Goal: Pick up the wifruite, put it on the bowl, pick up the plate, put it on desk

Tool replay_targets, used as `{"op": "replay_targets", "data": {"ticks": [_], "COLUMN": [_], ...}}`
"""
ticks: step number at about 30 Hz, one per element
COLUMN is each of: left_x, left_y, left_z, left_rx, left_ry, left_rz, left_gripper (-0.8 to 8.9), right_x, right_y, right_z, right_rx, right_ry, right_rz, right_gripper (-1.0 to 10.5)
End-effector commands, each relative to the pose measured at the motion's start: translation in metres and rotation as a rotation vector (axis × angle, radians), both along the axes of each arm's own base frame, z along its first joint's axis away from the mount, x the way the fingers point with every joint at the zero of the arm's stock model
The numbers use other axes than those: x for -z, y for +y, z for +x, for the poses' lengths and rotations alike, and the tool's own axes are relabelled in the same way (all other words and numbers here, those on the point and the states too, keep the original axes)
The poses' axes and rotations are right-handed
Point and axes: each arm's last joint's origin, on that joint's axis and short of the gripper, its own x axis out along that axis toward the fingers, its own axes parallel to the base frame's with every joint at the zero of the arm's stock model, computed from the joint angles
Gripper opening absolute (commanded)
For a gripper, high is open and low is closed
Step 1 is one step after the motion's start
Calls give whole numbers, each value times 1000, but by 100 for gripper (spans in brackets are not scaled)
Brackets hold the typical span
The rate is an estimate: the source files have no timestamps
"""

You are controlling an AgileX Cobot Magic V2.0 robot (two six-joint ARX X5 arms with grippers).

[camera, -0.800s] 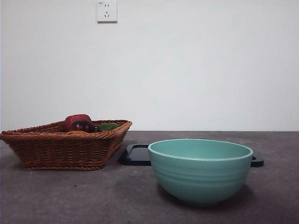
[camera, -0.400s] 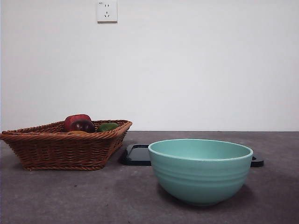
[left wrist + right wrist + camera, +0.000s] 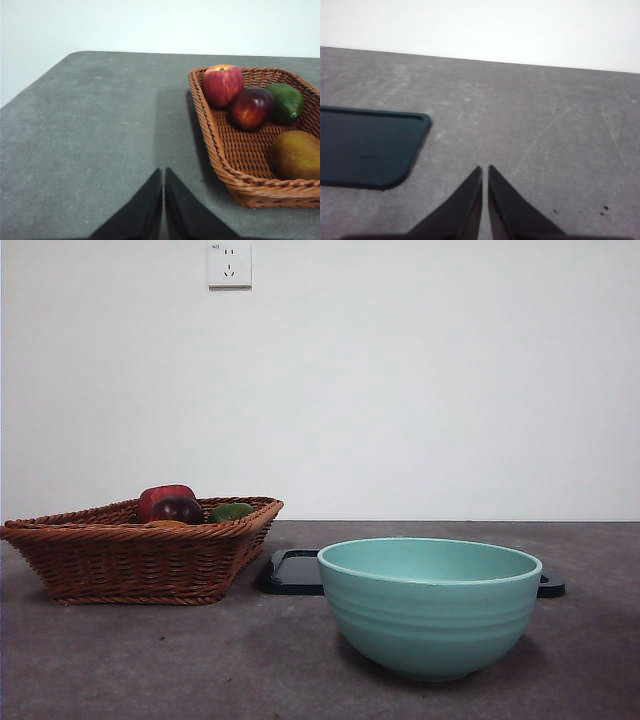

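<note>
The wifruite (image 3: 296,155), a rounded orange-brown fruit, lies in the brown wicker basket (image 3: 235,150); in the front view only its top (image 3: 165,524) shows over the basket rim. The mint-teal bowl (image 3: 430,605) stands empty on the desk (image 3: 180,660), in front of a flat dark plate (image 3: 292,572), which also shows in the right wrist view (image 3: 365,145). My left gripper (image 3: 163,172) is shut and empty above the desk beside the basket. My right gripper (image 3: 485,170) is shut and empty above bare desk beside the plate. Neither gripper shows in the front view.
The basket (image 3: 140,555) also holds a red apple (image 3: 222,84), a dark red fruit (image 3: 251,107) and a green fruit (image 3: 285,101). A white wall with a socket (image 3: 229,264) stands behind the desk. The desk's far edge (image 3: 125,52) shows in the left wrist view.
</note>
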Motion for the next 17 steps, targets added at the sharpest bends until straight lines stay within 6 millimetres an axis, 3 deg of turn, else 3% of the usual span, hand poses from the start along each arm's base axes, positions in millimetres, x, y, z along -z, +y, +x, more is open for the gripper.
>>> {"op": "replay_targets", "data": {"ticks": [1,17], "left_x": [7,7], "left_y": [0,0], "left_z": [1,1], "left_rx": [-3,-3], "left_ry": [25,25], "left_rz": [18,18], "left_gripper": [6,6], "right_x": [1,6], "right_y": [0,1], "right_z": [0,-1], "right_rx": [6,-2], "right_ry": [1,53], "right_rz": [-8,47], "right_gripper": [14,14]}}
